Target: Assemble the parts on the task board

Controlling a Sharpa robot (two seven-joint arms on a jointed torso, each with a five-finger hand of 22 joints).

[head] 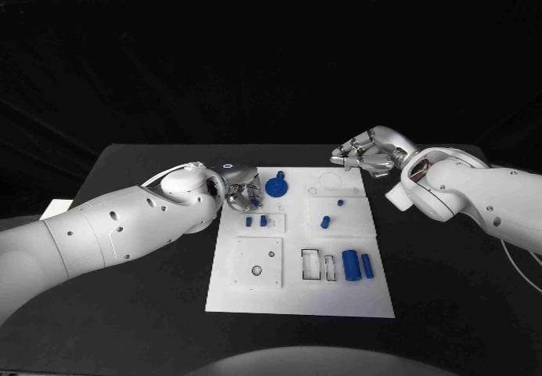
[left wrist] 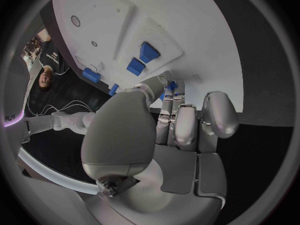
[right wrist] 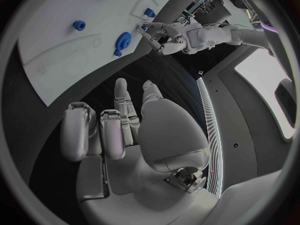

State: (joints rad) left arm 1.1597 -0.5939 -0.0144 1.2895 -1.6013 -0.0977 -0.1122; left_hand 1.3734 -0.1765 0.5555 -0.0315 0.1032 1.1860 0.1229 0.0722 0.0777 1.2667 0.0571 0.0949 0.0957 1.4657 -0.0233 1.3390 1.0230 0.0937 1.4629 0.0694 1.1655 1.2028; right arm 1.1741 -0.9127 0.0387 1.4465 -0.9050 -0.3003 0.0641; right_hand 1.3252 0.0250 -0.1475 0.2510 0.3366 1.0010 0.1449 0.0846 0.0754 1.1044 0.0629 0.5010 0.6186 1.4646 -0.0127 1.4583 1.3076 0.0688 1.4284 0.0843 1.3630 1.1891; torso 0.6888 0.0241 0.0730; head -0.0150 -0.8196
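Your left robot hand [head: 240,193] hovers low over the far left corner of the task board [head: 339,301], fingers curled downward and closed on a small blue piece; in the left wrist view its fingertips [left wrist: 170,87] point down at the white plate, and whether they touch it cannot be told. Just beside those fingers, toward the board's middle, lies the blue gear [head: 276,187], flat on the plate. Right below your left robot hand, nearer to you, two small blue blocks [head: 256,222] stand side by side in their slot.

Your right robot hand [head: 363,155] hangs past the far right corner of the board, over the black desk [head: 147,329], fingers spread loosely apart and holding nothing. From its wrist camera you see those fingers [right wrist: 125,102] reaching toward the board's edge without touching it.

Between the two robot hands, further down the board, a small blue peg [head: 325,222] sits upright in the right-hand panel. Well apart from both robot hands, near the board's near right side, two blue cylinders [head: 358,265] lie side by side next to a pair of rectangular slots [head: 317,265].
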